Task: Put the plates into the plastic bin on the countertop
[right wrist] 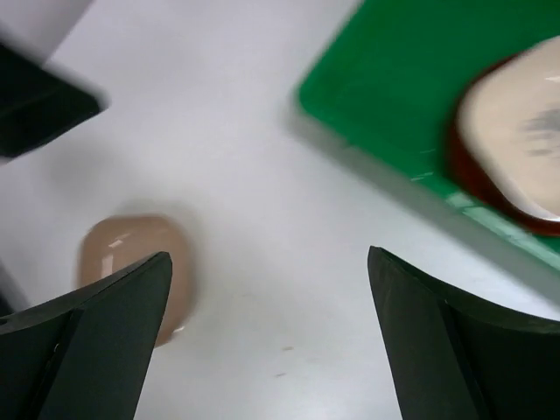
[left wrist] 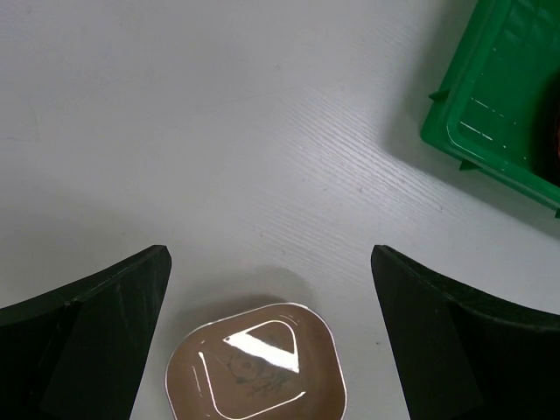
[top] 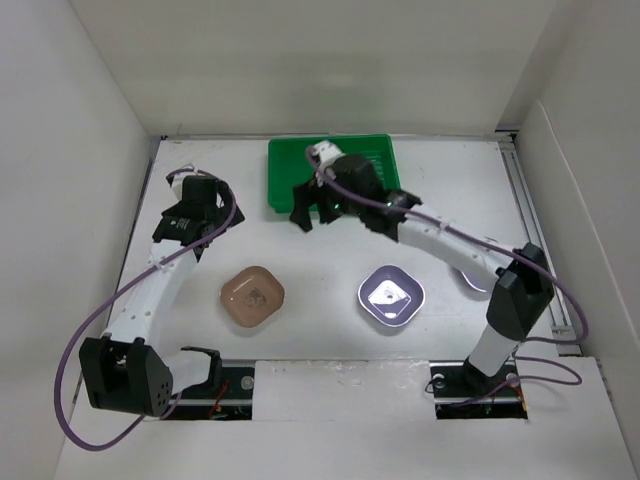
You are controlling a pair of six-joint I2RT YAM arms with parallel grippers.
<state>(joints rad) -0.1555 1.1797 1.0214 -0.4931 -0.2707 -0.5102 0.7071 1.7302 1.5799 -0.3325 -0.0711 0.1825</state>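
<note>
One plastic bin (top: 283, 170), long axis left-right on countertop (top: 320, 330).

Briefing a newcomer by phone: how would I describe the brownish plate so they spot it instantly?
Find the green bin at the back of the white countertop. In front of it, toward the near edge, the pinkish-brown plate lies to the left. Its right-hand neighbour, the lavender plate, is the same shape but purple.
</note>
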